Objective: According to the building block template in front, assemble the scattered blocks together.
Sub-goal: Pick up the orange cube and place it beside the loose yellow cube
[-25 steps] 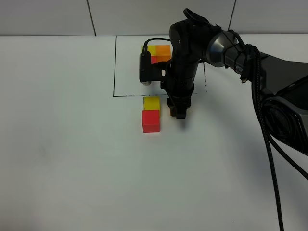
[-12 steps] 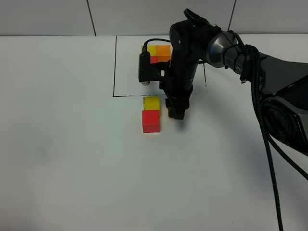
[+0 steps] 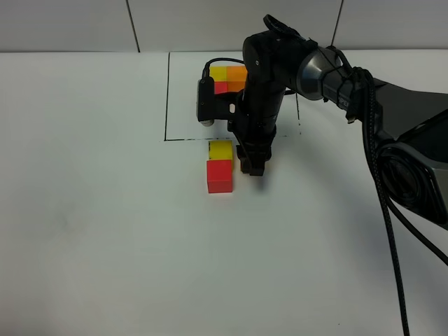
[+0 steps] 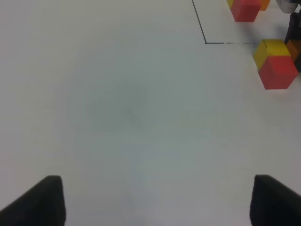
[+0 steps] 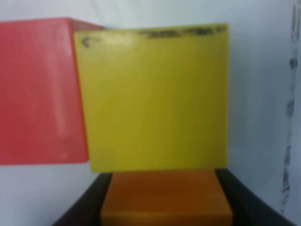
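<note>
The template, a joined yellow, orange and red cluster, sits inside the black-lined rectangle at the back. In front of the rectangle, the loose yellow cube touches the loose red cube. My right gripper is shut on the orange cube and holds it right beside the yellow cube, with the red cube beyond. In the left wrist view both cubes lie far off, and the left fingertips are spread wide apart with nothing between them.
The black rectangle line marks the template area on the white table. The right arm and its cable stretch across the right side of the table.
My right gripper has shifted slightly left with the orange cube, closing the gap to the yellow cube. The yellow and red cubes have not moved.
</note>
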Robot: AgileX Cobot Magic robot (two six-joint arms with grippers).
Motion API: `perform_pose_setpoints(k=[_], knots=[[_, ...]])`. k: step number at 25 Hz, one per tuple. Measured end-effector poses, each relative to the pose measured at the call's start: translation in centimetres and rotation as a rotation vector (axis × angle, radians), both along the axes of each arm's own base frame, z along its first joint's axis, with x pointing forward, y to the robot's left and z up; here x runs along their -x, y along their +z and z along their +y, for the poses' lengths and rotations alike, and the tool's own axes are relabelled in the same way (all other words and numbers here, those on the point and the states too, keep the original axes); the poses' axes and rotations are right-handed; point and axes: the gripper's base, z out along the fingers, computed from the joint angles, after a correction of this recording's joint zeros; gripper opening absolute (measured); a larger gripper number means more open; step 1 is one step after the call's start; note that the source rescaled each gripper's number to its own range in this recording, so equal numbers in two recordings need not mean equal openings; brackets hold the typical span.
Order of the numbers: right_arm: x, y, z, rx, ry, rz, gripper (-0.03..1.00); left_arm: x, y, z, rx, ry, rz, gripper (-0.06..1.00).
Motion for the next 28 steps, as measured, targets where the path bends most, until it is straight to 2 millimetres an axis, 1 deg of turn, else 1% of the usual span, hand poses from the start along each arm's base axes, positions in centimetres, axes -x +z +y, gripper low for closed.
perform_pose_setpoints(k=[21,28], knots=[[-0.05,-0.01,0.13,-0.007,-0.003,0.000,0.01,0.00,0.00,0.00,0.000,0.000,0.000,0.73],[0.12,0.00,0.65,-0.011,0.006,-0.006,0.01,0.00,0.00,0.00,0.000,0.000,0.000,0.73]])
